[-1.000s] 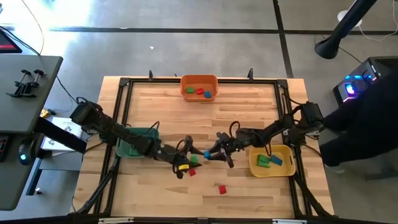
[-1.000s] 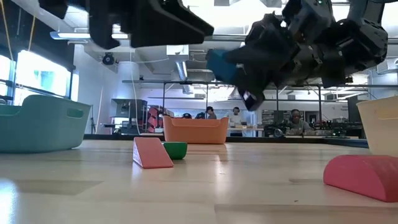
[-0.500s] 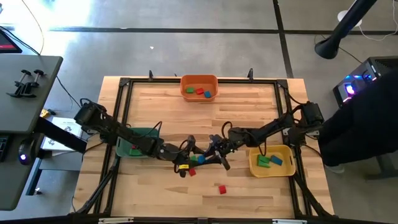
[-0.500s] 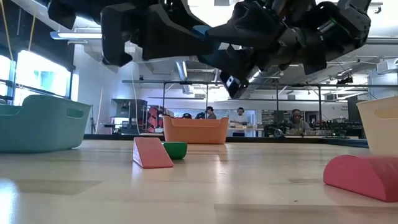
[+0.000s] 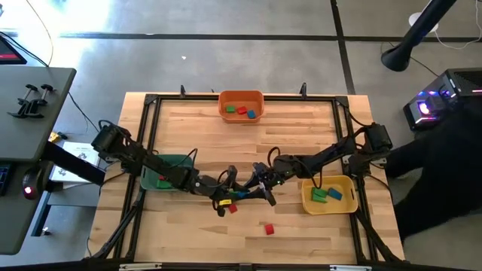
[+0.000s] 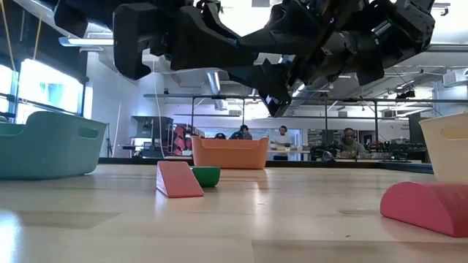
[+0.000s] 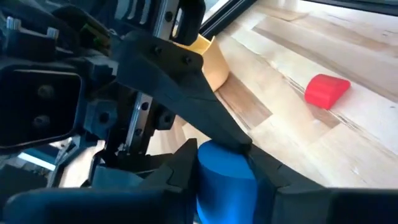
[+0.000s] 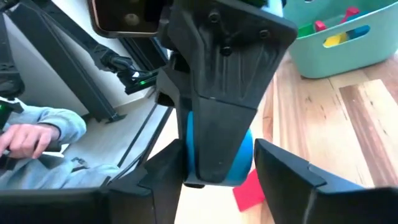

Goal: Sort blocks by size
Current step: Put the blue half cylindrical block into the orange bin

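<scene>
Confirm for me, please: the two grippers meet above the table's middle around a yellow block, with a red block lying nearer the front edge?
Not quite: the block between the left gripper and the right gripper is blue, as both wrist views show. They do meet mid-table, and the red block lies nearer the front edge.

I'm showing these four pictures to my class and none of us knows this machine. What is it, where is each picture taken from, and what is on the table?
Two dark robot arms work at a wooden table. One picture looks straight down, one looks level across the tabletop, and two come from cameras on the arms' wrists. The left gripper and right gripper meet mid-table around a blue block, apparently passing it over. An orange bin, a green bin and a yellow bin hold blocks. A red block lies loose.
</scene>
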Controlling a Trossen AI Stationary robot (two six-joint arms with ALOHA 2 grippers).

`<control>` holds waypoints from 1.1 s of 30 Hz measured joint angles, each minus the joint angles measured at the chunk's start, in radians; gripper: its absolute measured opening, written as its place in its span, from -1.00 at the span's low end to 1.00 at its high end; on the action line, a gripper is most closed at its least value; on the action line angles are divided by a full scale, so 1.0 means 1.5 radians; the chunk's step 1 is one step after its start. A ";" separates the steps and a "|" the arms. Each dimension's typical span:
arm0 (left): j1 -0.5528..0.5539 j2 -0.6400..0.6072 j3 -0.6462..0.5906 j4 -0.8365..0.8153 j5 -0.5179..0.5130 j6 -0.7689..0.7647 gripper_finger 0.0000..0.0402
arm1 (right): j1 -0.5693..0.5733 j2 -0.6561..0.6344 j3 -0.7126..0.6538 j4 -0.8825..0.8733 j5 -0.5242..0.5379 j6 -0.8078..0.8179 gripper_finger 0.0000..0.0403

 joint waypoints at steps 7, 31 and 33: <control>-0.023 -0.002 0.000 -0.014 -0.110 -0.052 -0.70 | -0.026 -0.012 0.001 -0.044 -0.011 0.028 -0.02; 0.405 -0.014 0.258 -0.493 0.021 -0.289 -0.70 | 0.036 -0.136 -0.001 -0.399 0.450 0.024 -0.01; 0.456 0.038 0.315 -0.556 0.043 -0.288 -0.70 | 0.045 -0.133 -0.001 -0.390 0.457 0.024 -0.01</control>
